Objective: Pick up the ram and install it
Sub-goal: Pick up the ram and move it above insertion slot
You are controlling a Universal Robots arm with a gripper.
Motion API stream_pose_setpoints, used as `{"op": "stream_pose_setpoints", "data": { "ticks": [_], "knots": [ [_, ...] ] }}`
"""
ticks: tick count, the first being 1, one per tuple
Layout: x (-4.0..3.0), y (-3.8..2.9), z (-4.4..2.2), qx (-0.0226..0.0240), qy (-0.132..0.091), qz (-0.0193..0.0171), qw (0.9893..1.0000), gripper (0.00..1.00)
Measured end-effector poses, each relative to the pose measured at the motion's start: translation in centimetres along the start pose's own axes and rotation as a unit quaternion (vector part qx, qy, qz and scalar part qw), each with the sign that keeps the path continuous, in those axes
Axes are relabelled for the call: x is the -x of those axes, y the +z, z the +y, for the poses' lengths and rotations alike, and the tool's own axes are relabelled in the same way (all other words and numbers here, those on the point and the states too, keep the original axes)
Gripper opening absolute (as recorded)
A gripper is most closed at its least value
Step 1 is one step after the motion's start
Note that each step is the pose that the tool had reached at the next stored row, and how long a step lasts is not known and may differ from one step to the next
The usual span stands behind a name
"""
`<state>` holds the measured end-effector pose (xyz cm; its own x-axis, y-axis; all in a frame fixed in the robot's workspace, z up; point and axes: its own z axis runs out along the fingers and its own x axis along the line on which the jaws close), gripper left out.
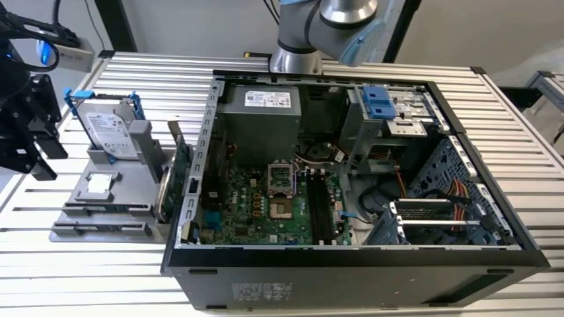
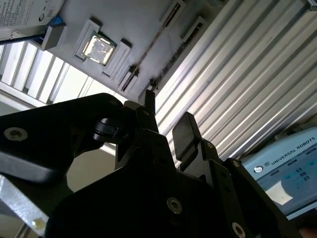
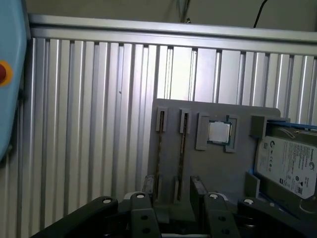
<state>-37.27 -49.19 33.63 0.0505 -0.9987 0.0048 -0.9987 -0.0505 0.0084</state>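
Note:
Two ram sticks stand edge-on in slots of a grey holder [image 3: 218, 111]; one ram stick [image 3: 159, 153] and its neighbour [image 3: 182, 151] show as thin dark strips in the first wrist view. In the exterior view the ram [image 1: 99, 211] lies at the holder's [image 1: 97, 198] near end, at the exterior view's left. My gripper [image 1: 39, 162] hangs at the far left of that view, above and beside the holder. Its fingers are open in both wrist views, with nothing between them [image 3: 173, 188] [image 2: 167, 116]. Long black memory slots [image 1: 319, 206] run along the motherboard inside the open computer case [image 1: 352, 261].
The holder also carries a silver processor chip [image 3: 219, 133] and a hard drive in a blue frame [image 1: 110, 132]. A green expansion card [image 1: 181, 168] stands between the holder and the case wall. The ribbed metal table [image 3: 89, 124] surrounds the holder.

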Motion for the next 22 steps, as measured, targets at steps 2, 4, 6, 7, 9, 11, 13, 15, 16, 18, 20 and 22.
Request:
{"op": "stream_pose_setpoints", "data": {
  "ticks": [2,4,6,7,9,11,13,15,16,18,20,22],
  "knots": [
    [0.00,0.15,0.00,0.0000,0.000,0.0000,1.0000,1.00],
    [0.00,0.31,0.00,0.0001,0.000,0.0001,1.0000,1.00],
    [0.00,0.47,0.00,0.0000,0.000,0.0001,1.0000,1.00],
    [0.00,0.54,-0.01,0.0000,0.001,0.0001,1.0000,1.00],
    [0.01,0.70,0.00,0.0000,0.001,0.0001,1.0000,1.00],
    [0.01,0.85,0.00,0.0000,0.001,0.0002,1.0000,1.00],
    [0.01,1.01,0.00,0.0000,0.001,0.0002,1.0000,1.00],
    [0.01,1.17,-0.01,0.0000,0.001,0.0002,1.0000,1.00],
    [0.00,1.25,-0.02,0.0000,0.001,0.0002,1.0000,1.00],
    [0.00,1.41,-0.02,0.0000,0.001,0.0002,1.0000,1.00],
    [0.00,1.56,-0.02,0.0000,0.001,0.0002,1.0000,1.00],
    [0.01,1.70,-0.01,0.0000,0.001,0.0002,1.0000,1.00]
  ]
}}
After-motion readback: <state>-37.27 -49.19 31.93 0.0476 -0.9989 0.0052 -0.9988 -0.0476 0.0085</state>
